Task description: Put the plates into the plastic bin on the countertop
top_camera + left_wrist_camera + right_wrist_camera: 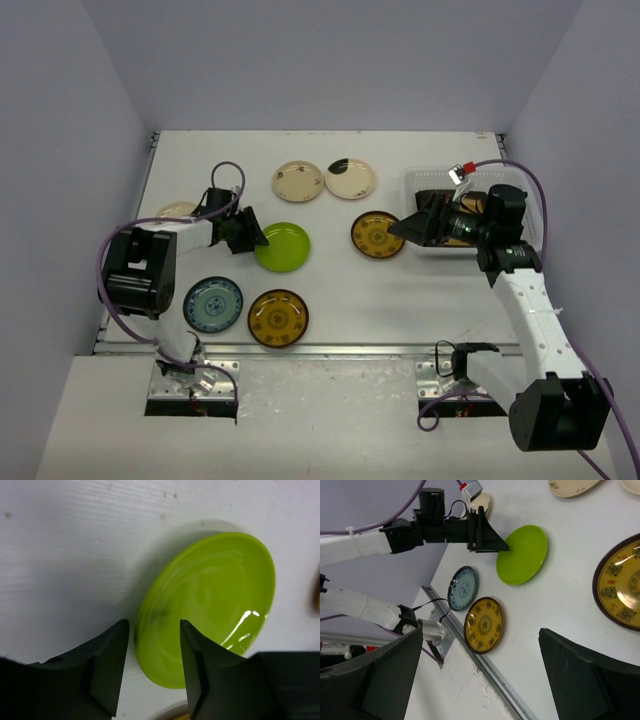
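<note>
The lime plate lies flat on the countertop. My left gripper is open, and its jaws stand on either side of the plate's left rim. My right gripper is open and empty. It hovers at the left wall of the plastic bin, over the edge of a patterned amber plate. The right wrist view shows the lime plate, that amber plate, a second amber plate and a blue plate. My right arm hides most of the bin's inside.
The blue plate and the second amber plate lie near the front metal strip. Two cream plates lie at the back. Another cream plate peeks out behind my left arm. Lavender walls close in three sides.
</note>
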Robot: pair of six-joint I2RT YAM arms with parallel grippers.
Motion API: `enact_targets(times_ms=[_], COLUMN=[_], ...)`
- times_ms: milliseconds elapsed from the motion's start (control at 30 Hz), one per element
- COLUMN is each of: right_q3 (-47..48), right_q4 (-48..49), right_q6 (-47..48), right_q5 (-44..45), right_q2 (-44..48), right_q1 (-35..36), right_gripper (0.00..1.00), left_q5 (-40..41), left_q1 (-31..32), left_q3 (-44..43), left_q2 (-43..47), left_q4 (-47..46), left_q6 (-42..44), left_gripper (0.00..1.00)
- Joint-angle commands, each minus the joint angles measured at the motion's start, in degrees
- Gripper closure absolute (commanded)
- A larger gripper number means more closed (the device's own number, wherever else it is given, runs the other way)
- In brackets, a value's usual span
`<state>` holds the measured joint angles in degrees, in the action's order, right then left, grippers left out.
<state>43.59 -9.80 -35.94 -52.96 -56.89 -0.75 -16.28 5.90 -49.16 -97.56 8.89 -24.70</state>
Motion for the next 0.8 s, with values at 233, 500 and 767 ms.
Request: enact_targets(times_ms=[233, 500, 767], right_q3=[-2.76, -3.88, -0.14], right_q4=[8.00, 9.80, 9.37], right_q6=[0.13, 0.68, 2.47], right_q5=[-4.74, 4.36, 18.49], right_q2=[2.27, -1.35, -13.89], right_q1=[0.39, 8.54, 17.46], right_gripper=[0.03, 0.01, 0.01], left_q5=[0.77, -3.75, -7.57], left_q1=[0.52, 3.11, 9.29], left_q3=[-0.50, 7.80, 14.01], left_q2=[-5.01, 6.18, 24.91], left_q4=[-3.40, -13.94, -18.42], left_q6=[1.59, -4.14, -10.78], left_gripper=[0.99, 1.00, 1.00])
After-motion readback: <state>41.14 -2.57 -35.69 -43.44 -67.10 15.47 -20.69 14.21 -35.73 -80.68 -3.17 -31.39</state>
